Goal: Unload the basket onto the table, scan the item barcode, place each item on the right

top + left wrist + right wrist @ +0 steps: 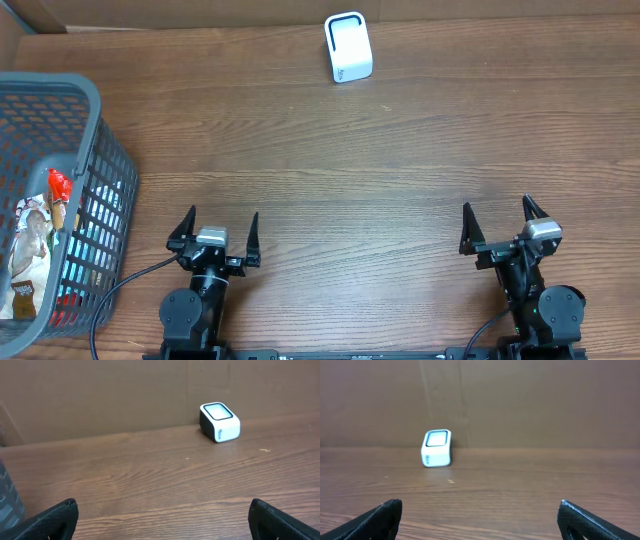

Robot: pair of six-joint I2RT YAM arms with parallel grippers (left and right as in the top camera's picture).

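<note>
A small white barcode scanner (348, 47) with a dark-rimmed window stands at the far edge of the wooden table; it shows too in the left wrist view as the scanner (219, 422) and in the right wrist view as the scanner (436, 448). Packaged items (35, 250) lie in a grey basket (85, 110) at the left edge; no barcode is readable. My left gripper (217, 226) stands open near the front edge, just right of the basket, nothing between its fingers. My right gripper (501, 219) is open at the front right, empty too.
A brown cardboard wall (100, 395) runs along the table's far edge behind the scanner. A black cable (120, 290) runs from the left arm's base past the basket's front corner. Bare wood (350, 180) lies between the grippers and the scanner.
</note>
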